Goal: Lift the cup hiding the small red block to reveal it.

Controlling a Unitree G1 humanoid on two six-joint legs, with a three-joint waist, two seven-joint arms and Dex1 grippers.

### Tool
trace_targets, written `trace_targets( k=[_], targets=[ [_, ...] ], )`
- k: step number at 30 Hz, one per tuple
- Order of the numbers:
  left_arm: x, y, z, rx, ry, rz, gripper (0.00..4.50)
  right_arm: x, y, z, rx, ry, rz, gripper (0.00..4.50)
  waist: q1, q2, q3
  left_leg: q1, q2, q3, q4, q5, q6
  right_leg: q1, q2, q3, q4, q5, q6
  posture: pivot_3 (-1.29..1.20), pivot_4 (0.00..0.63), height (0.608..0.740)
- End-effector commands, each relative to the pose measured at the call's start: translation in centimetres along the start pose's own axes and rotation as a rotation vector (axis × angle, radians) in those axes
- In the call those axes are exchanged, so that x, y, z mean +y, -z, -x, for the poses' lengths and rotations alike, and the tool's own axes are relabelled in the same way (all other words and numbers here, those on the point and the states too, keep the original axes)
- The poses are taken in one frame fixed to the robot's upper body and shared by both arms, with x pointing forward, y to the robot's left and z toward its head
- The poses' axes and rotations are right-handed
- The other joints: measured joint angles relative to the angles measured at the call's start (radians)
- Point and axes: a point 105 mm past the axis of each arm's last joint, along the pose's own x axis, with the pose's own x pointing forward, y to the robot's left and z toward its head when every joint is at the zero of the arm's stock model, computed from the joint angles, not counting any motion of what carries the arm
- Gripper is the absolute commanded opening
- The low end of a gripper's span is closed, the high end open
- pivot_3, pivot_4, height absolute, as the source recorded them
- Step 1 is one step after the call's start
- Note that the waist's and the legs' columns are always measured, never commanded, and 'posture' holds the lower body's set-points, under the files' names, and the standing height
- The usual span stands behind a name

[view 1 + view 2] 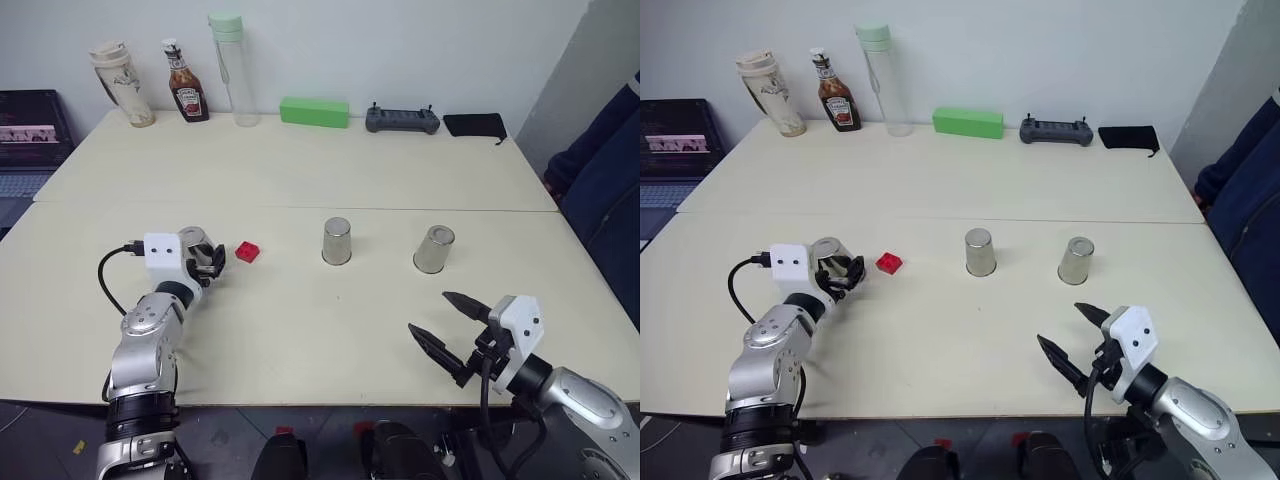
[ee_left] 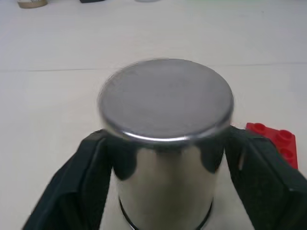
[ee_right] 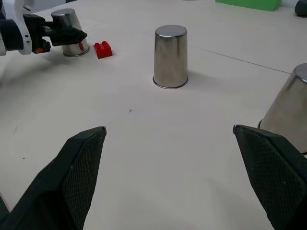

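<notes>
Three shiny metal cups stand upside down on the cream table: the left cup [image 1: 192, 240], the middle cup [image 1: 337, 241] and the right cup [image 1: 434, 249]. The small red block [image 1: 247, 251] lies uncovered on the table just right of the left cup. My left gripper [image 1: 205, 262] is open, and its black fingers [image 2: 84, 177] stand on either side of the left cup [image 2: 165, 110], which rests on the table. The block [image 2: 276, 143] shows beside one finger. My right gripper [image 1: 430, 312] is open and empty near the front edge, short of the right cup [image 3: 288, 105].
Along the back edge stand a beige tumbler [image 1: 122, 85], a ketchup bottle [image 1: 187, 85], a tall clear bottle [image 1: 232, 70], a long green block [image 1: 314, 111], a grey controller [image 1: 402, 119] and a black pouch [image 1: 474, 124]. A laptop [image 1: 30, 140] sits at left; a person's dark sleeve [image 1: 610, 170] at right.
</notes>
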Motion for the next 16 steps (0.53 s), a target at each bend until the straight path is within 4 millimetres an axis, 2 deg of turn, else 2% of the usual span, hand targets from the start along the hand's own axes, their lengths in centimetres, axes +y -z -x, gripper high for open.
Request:
trace_targets(
  k=[1, 5, 10, 13, 16],
  targets=[
    [0.9, -2.0, 1.0, -0.049, 0.001, -0.04, 4.48, 0.4, -0.9, 0.1, -0.033, -0.008, 0.03, 4.5, -0.001, 0.0, 0.0, 0.0, 0.0, 0.0, 0.0, 0.0, 0.0, 0.0, 0.0, 0.0, 0.0, 0.0, 0.0, 0.0, 0.15, 0.74],
    [1.5, -2.3, 3.2, 0.005, 0.049, -0.065, 4.48, 0.6, -0.7, 0.2, -0.029, -0.012, 0.02, 4.5, -0.006, 0.0, 0.0, 0.0, 0.001, 0.0, 0.0, 0.0, 0.0, -0.001, 0.0, 0.0, 0.0, 0.0, 0.0, 0.0, 0.15, 0.74],
    [1.9, -0.6, 7.6, 0.205, 0.202, -0.096, 4.48, 0.6, -0.1, 0.6, -0.014, -0.009, 0.003, 4.5, -0.009, 0.001, 0.0, 0.0, 0.002, 0.001, -0.001, 0.0, 0.0, -0.001, 0.0, 0.001, 0.0, -0.001, 0.0, 0.0, 0.15, 0.74],
    [2.4, -0.6, 10.1, 0.26, 0.288, -0.086, 4.48, 0.1, 0.2, 1.0, -0.003, 0.004, 0.004, 4.5, -0.002, 0.001, 0.001, 0.001, 0.002, 0.001, -0.001, 0.0, 0.0, -0.001, 0.0, 0.0, 0.0, -0.003, 0.004, 0.0, 0.15, 0.74],
    [2.2, -1.1, 10.9, 0.265, 0.341, -0.102, 4.48, 0.0, 0.3, 1.1, -0.001, 0.003, 0.007, 4.5, -0.001, 0.0, 0.0, 0.001, 0.001, 0.0, 0.0, 0.0, 0.0, 0.0, 0.0, 0.0, 0.0, -0.003, 0.004, 0.0, 0.15, 0.74]
  ],
)
